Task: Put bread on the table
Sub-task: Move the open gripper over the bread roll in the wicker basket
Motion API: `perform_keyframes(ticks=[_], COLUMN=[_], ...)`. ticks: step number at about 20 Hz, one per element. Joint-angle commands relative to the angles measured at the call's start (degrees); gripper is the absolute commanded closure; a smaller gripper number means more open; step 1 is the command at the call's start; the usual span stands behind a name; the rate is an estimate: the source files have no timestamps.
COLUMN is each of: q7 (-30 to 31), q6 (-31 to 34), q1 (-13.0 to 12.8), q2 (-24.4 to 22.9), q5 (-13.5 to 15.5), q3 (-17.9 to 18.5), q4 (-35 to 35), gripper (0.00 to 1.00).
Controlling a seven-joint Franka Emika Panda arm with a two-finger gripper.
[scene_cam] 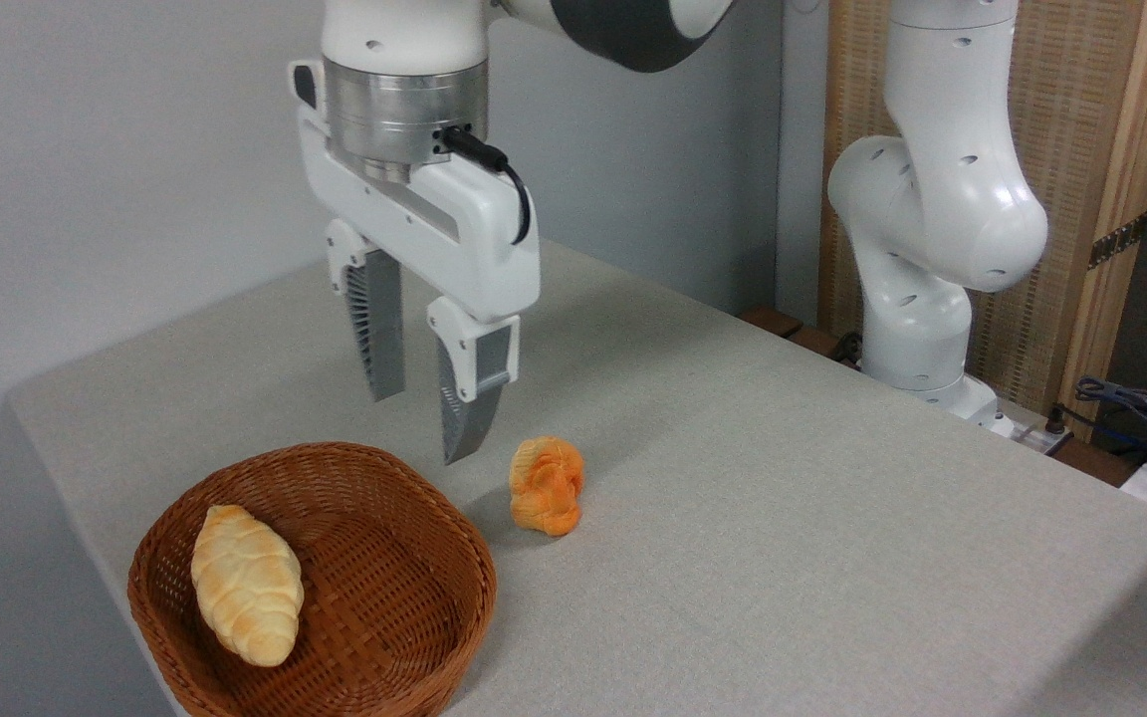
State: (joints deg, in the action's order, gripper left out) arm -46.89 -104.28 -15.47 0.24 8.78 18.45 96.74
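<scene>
— Grey-beige table, bare but for an orange bun and the wicker basket near the front edge. Lay inside the basket's left half: the bread, long axis running from near right to far left.

— Hung above the basket's far rim, empty and fully open: the gripper. Looked like the approach step; next called for dropping left over the loaf, jaws across its width. Sat just beyond the basket: an orange bun.

Bright, even light, soft shadows on the table, sharp focus throughout.

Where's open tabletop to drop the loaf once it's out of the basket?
Bare table lies right of the orange bun, up to the arm's base, and behind the open tool. Crowded: the front-left corner, where the basket holding the bread sits close to the bun.
</scene>
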Motion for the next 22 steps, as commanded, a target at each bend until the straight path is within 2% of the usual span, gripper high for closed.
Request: perform_keyframes(ticks=[1, 5, 9, 12, 13, 16, 17, 22], q7=[4.69, 3.04, -4.78, -2.87, 2.1, 22.31, 24.89, 45.26], q6=[-2.94, -4.96, -6.63, -7.43, -7.43, -7.43, -7.43, -8.56], q1=[-0.79, -0.96, -0.96, -1.05, -0.97, -1.05, -1.05, -1.05], q2=[1.69, 2.84, 4.07, 5.03, 5.12, 5.56, 5.65, 7.4], q5=[0.01, -0.6, -1.4, -1.22, -1.22, -1.4, -1.4, -1.4], q3=[-0.79, -1.22, -2.37, -4.12, -4.39, -4.57, -4.57, -6.32], q4=[-0.5, -0.5, -0.68, -0.86, -0.94, -1.73, -1.82, -1.82], gripper=[0.0, 0.0, 0.0, 0.0, 0.0, 0.0, 0.0, 0.0])
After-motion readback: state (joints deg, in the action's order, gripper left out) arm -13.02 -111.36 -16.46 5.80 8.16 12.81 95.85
